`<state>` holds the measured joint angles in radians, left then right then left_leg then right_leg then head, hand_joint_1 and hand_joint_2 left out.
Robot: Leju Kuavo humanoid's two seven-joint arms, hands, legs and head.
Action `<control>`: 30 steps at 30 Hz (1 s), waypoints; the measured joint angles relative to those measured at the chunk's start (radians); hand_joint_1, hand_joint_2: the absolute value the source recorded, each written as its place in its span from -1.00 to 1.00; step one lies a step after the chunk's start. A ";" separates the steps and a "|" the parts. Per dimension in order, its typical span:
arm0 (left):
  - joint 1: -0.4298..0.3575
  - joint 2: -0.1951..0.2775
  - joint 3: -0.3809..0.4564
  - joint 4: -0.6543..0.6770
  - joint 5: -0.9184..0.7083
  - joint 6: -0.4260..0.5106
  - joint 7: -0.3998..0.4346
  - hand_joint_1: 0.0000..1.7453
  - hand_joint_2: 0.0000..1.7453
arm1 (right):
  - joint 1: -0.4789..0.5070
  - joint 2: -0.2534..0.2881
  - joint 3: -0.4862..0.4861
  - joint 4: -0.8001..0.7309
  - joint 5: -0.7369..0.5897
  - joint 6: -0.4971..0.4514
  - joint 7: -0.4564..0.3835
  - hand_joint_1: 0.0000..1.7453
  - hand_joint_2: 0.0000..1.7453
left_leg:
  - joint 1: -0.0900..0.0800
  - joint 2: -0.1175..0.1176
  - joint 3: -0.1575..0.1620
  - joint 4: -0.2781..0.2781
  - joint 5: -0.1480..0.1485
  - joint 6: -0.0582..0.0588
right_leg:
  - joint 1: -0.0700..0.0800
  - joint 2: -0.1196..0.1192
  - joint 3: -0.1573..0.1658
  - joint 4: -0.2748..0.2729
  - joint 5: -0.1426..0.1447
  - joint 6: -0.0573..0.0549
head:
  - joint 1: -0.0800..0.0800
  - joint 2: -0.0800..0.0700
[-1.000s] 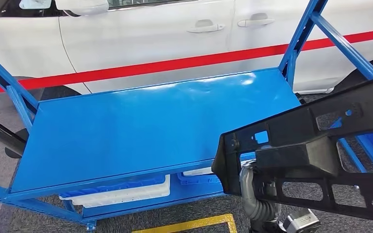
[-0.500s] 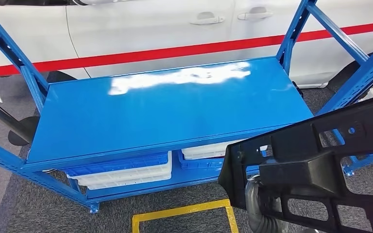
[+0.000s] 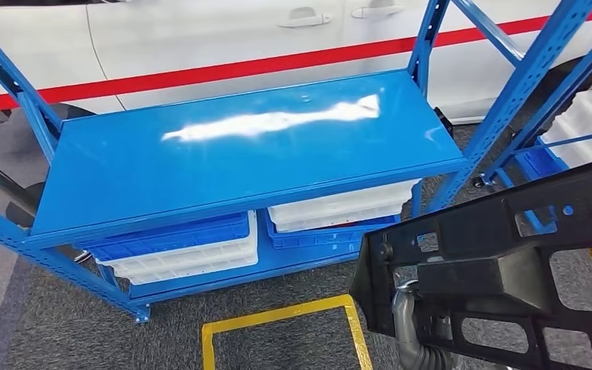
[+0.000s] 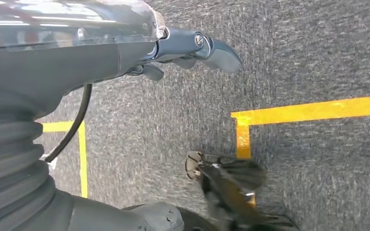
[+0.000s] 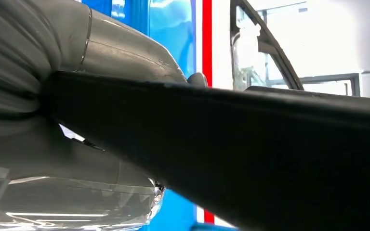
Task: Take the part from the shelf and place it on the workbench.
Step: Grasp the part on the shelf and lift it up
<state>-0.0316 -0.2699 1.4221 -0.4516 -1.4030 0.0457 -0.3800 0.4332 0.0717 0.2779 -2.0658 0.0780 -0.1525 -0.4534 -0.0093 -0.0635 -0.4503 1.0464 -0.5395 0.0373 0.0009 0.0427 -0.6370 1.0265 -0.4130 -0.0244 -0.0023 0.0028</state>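
The whole head view has shifted over the last second: the blue shelf [image 3: 247,158] now sits higher and further left in the frame, with more grey carpet and a yellow floor marking [image 3: 277,327] showing beneath it. That reads as the robot's own walking or turning, not as anything on the floor being moved.

The black part [image 3: 501,270], a flat moulded bracket with cut-out windows, stays in the lower right of the frame, off the shelf and short of its front edge. The right hand [image 5: 125,62] holds it: in the right wrist view the part runs as a dark band across the picture with the grey hand wrapped around it, though how its fingers lie is hidden.

The left hand [image 4: 192,48] hangs over the carpet holding nothing; its fingers are spread open.

The shelf top is bare and glossy, with white and blue bins [image 3: 193,250] on the level below and a white car [image 3: 200,38] behind. The part is evidently off the shelf already, so the carry is under way; what probably remains is backing and turning away from the shelf, carrying the part to the workbench and setting it down there.
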 joint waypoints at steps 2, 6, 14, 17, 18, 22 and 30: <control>-0.001 -0.002 0.000 -0.005 0.000 0.000 0.000 -1.00 1.00 | 0.000 0.000 0.001 -0.002 -0.001 0.000 0.000 1.00 1.00 | -0.007 -0.007 0.033 -0.067 -0.014 0.006 | -0.003 0.018 -0.010 -0.005 0.023 0.013 | 0.000 0.000; -0.001 -0.010 0.000 -0.009 -0.001 -0.005 0.003 -1.00 1.00 | 0.005 -0.004 0.002 -0.005 -0.001 -0.001 0.001 1.00 1.00 | 0.006 0.046 0.009 -0.102 0.038 0.012 | -0.003 0.008 -0.040 0.037 -0.030 0.035 | 0.006 0.000; -0.003 -0.012 0.001 -0.014 -0.008 -0.011 0.006 -1.00 1.00 | 0.002 -0.017 0.004 -0.006 -0.001 -0.011 0.005 1.00 1.00 | 0.010 0.152 -0.109 -0.043 0.085 -0.010 | -0.044 -0.083 0.080 0.112 -0.088 0.087 | 0.013 0.000; -0.005 -0.014 0.001 -0.020 -0.011 -0.018 0.006 -1.00 1.00 | -0.001 -0.021 0.010 -0.008 -0.001 -0.019 0.009 1.00 1.00 | 0.009 0.175 -0.124 -0.020 0.088 -0.036 | -0.032 -0.111 0.149 -0.002 -0.132 0.058 | 0.012 0.000; -0.006 -0.015 0.001 -0.020 -0.012 -0.020 0.006 -1.00 1.00 | 0.001 -0.022 0.012 -0.009 -0.001 -0.020 0.010 1.00 1.00 | 0.011 0.184 -0.123 -0.018 0.092 -0.044 | -0.030 -0.102 0.142 -0.004 -0.128 0.041 | 0.011 0.000; -0.002 -0.016 0.002 -0.021 -0.013 -0.022 0.006 -1.00 1.00 | 0.006 -0.025 0.018 -0.010 -0.002 -0.024 0.013 1.00 1.00 | 0.023 0.109 -0.163 0.086 -0.003 -0.067 | -0.026 -0.067 0.107 -0.009 -0.093 0.003 | 0.008 0.000; 0.005 -0.014 0.007 -0.026 -0.014 -0.025 0.006 -1.00 1.00 | 0.004 -0.031 0.034 -0.009 -0.006 -0.039 0.015 1.00 1.00 | 0.006 0.002 -0.048 0.006 0.013 -0.014 | -0.002 0.035 0.053 -0.002 -0.046 -0.002 | 0.008 0.000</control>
<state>-0.0262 -0.2838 1.4289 -0.4773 -1.4170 0.0204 -0.3743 0.4372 0.0407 0.3115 -2.0747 0.0720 -0.1920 -0.4386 -0.0035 -0.0612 -0.4987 1.0521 -0.5261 0.0233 -0.0014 0.0774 -0.5835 1.0249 -0.4591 -0.0265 0.0054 0.0027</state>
